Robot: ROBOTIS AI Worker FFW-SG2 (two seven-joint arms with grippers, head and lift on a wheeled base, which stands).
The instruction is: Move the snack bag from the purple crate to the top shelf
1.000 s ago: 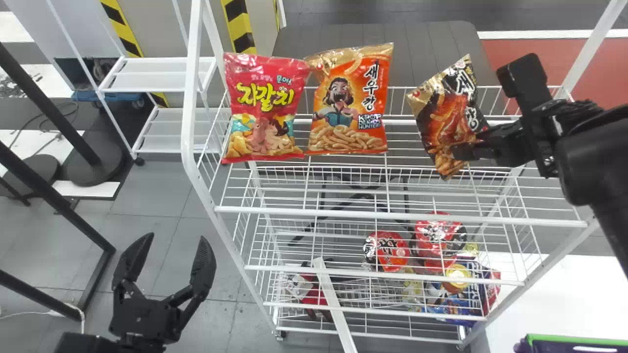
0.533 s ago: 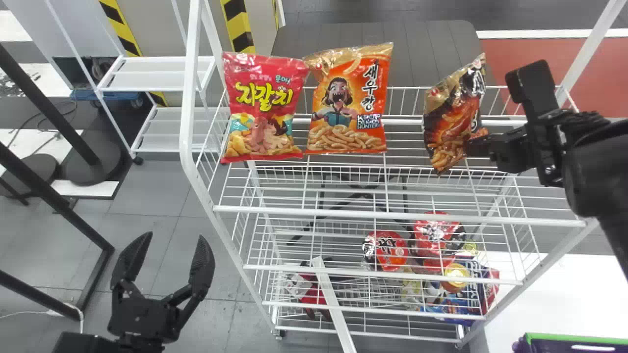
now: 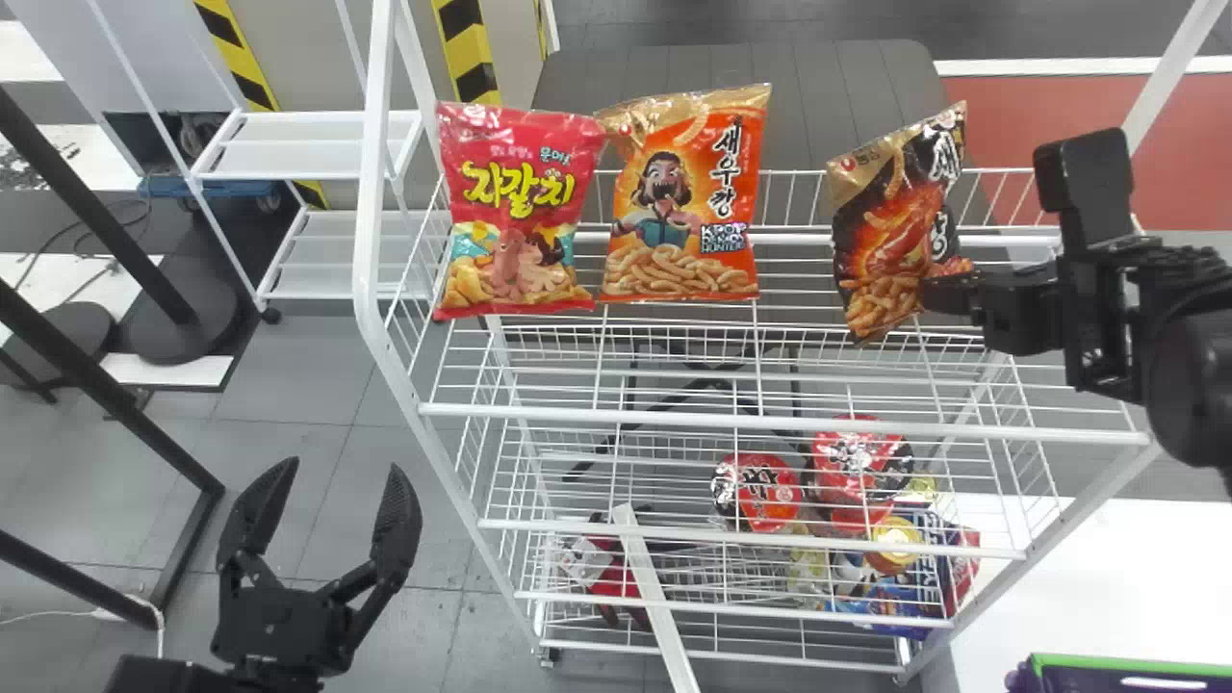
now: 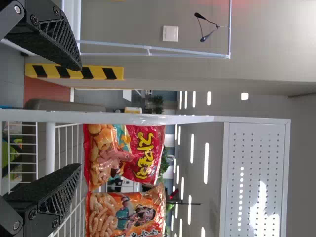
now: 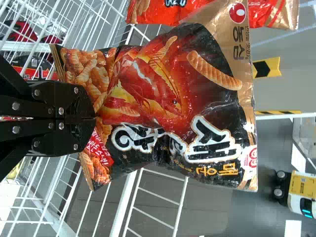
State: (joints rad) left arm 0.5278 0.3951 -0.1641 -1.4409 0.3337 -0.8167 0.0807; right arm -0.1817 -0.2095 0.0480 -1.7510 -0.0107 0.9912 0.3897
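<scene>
"Where is the snack bag [image 3: 881, 231]?"

"It's up over the top shelf [image 3: 674, 418], on the robot's right side. It's the black and gold one."

"Is anything holding it?"

"Yes! The right gripper [image 3: 946, 291] is pinching it down low. Its two fingers are pressed close with the bag's bottom part between them."

"Is the bag sitting on the wires?"

"I can't tell if it touches them. It's standing up, but it tips a bit to the right at the top."

"What else is up there?"

"A red bag [image 3: 520, 212] and an orange bag [image 3: 685, 212]. They stand right beside each other. The red one is at the left end and the orange one is in the middle. Then there's a gap, and then our black one."

"What about the left gripper [image 3: 345, 465]?"

"It's low down on the left, outside the rack. Its fingers are spread wide, and it has nothing in them."

"And the purple crate [image 3: 1126, 664]?"

"Only a bit of it peeks in at the bottom right corner. It has a green edge."

"I see red cups [image 3: 760, 493] too!"

"Those are lower down in the rack, under the top shelf."
</scene>
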